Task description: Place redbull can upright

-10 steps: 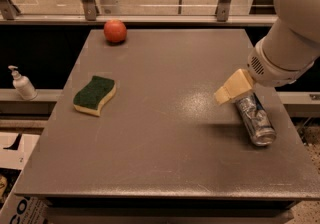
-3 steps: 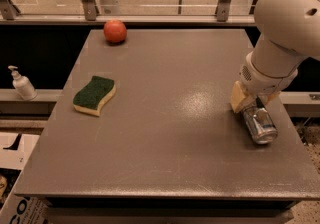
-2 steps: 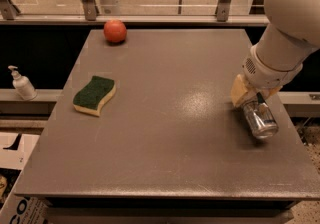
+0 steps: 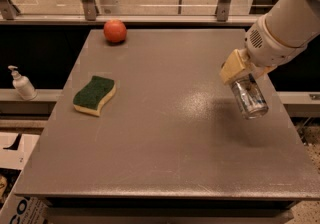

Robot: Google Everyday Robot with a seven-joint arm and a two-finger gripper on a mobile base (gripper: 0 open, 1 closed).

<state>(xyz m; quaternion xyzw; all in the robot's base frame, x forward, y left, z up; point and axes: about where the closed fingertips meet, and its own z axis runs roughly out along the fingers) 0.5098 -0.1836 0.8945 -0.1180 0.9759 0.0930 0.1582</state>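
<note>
We find the redbull can point(image 4: 250, 99) held clear of the table point(image 4: 165, 138) near its right edge, tilted, one end toward the camera. The gripper point(image 4: 241, 75) pinches its upper end. A green sponge point(image 4: 94, 95) lies at the left and a red round fruit point(image 4: 115, 31) at the far edge, both well apart from the can.

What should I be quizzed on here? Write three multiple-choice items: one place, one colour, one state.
1. The sponge lies: A) on the floor B) on the table's left part C) in a box.
2. The round fruit is: A) red B) blue C) green.
3. The redbull can is: A) standing upright B) lying by the sponge C) tilted in the gripper.
Key: B, it rests left on the tabletop; A, its skin shows red; C, the gripper, at the table's right side, holds it slanted.
</note>
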